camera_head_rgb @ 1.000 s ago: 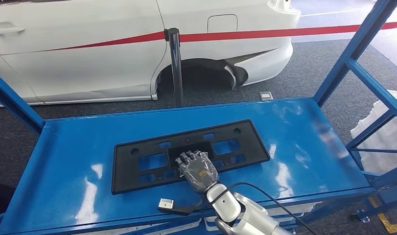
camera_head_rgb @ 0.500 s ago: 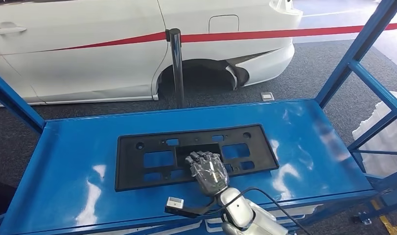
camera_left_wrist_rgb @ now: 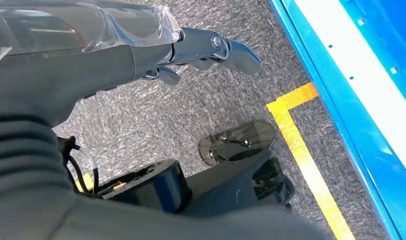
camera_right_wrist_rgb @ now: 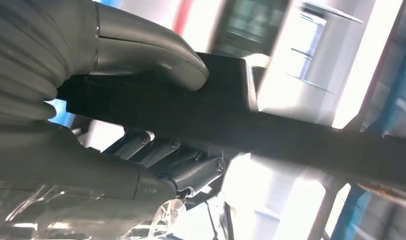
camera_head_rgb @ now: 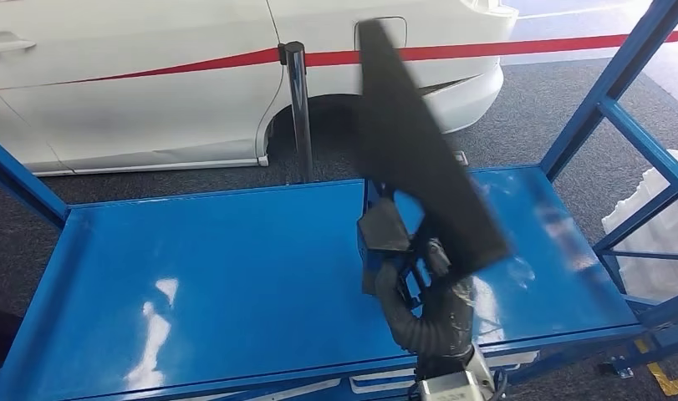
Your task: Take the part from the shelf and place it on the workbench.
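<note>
The part is a long black plastic plate with cut-outs. It stands tilted on end above the right half of the blue shelf, lifted off it. My right hand grips it at the middle of its long edge. In the right wrist view the thumb presses one face of the black part and the dark fingers wrap the other face. My left hand hangs over grey carpet beside the shelf's blue edge, fingers stretched out and holding nothing.
Behind the shelf stands a white car, with a red barrier tape on a dark post in front of it. Blue frame uprights rise at the right, a white wrapped bundle beyond them. Yellow floor tape runs along the shelf.
The black part lay flat on the shelf with my right hand resting on it. It is now lifted off and swung up on end in that hand's grip.
</note>
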You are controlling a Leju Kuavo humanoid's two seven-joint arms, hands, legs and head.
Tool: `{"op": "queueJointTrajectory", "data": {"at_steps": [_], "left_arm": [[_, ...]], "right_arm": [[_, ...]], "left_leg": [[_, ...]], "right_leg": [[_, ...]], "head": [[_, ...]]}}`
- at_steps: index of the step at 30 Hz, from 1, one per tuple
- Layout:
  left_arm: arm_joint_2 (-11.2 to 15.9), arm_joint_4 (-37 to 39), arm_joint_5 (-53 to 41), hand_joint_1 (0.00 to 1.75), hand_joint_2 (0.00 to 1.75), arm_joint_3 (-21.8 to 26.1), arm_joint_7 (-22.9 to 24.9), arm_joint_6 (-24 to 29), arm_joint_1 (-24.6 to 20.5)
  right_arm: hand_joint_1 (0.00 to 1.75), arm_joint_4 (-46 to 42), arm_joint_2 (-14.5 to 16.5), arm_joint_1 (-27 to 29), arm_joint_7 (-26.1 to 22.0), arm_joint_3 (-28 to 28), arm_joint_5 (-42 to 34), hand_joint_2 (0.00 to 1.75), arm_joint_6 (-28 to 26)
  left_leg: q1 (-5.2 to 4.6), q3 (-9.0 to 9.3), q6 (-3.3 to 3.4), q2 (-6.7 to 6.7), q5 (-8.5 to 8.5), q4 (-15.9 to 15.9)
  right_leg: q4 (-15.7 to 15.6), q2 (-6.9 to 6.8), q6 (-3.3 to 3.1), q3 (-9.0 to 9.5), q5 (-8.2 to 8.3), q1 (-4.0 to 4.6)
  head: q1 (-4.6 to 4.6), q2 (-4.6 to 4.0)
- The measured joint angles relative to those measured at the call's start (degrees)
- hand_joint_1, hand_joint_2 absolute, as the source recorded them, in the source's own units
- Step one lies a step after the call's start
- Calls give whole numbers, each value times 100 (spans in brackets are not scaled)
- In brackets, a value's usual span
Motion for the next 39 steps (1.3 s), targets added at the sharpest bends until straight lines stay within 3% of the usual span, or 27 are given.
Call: {"op": "queueJointTrajectory", "data": {"at_steps": [7, 20, 24, 34, 39], "left_arm": [[91, 22, 58, 0, 175, 98, -175, -12, -8], [116, 24, 84, 0, 175, 136, -141, 192, -16], [119, 24, 307, 0, 175, 144, -190, 7, -13], [118, 24, 411, 0, 175, 163, 204, -172, -10], [121, 24, 399, 0, 175, 178, 187, -240, -11]], "right_arm": [[175, -1339, -77, 261, -515, -214, -293, 175, 0], [175, -1897, -83, 347, -928, -227, -719, 175, 0], [175, -1954, -84, 381, -1158, -239, -1252, 175, 2], [175, -1956, -83, 436, -1787, -329, -2979, 175, 185], [175, -1943, -82, 484, -1917, -415, -3298, 175, 369]], "left_leg": [[0, -19, 0, -3, 0, 0], [0, -20, 0, -6, 0, -2], [0, -21, 0, -6, 0, -2], [-33, -35, 5, -8, -4, 3], [-63, -42, 40, -8, -24, 17]], "right_leg": [[0, -6, 3, -18, -3, -1], [0, -10, 1, -23, -6, -1], [0, -10, 1, -23, -6, -1], [-2, -13, 7, -24, -2, -17], [-5, -14, 36, -26, -3, -60]], "head": [[0, 0], [0, 0], [0, 0], [0, 0], [0, 0]]}}
